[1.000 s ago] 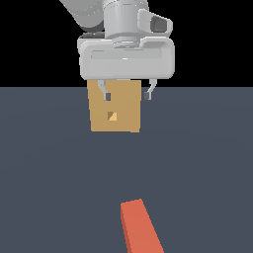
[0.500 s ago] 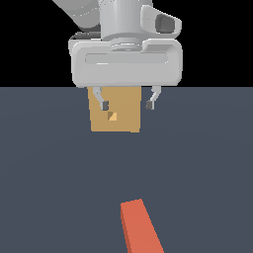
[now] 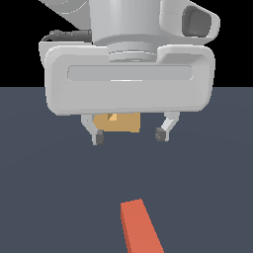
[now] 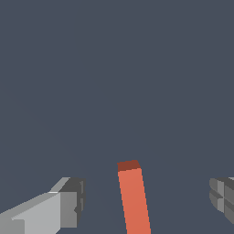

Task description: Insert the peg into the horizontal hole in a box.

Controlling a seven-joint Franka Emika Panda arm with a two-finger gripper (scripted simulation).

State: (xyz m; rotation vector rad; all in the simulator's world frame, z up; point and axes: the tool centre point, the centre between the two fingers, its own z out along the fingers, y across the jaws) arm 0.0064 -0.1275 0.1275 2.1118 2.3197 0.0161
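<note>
The red-orange end of the peg (image 3: 140, 227) lies flat on the dark floor near the front of the exterior view, running out of the frame; its pale half does not show. My gripper (image 3: 129, 135) hangs open above the floor between the peg and the tan box (image 3: 117, 123), with nothing between its fingers (image 3: 97, 136). The big grey hand hides most of the box; only a strip of its face shows, and the hole is partly hidden. In the wrist view the peg (image 4: 134, 199) lies between the two open fingertips (image 4: 71, 201), apart from both.
The dark blue-grey floor (image 3: 212, 197) spreads across both views. The arm's wrist and hand (image 3: 129, 79) fill the upper half of the exterior view and block the box behind them.
The hand has come toward the exterior camera and lower, growing larger in view and covering most of the box. The peg and box have not moved.
</note>
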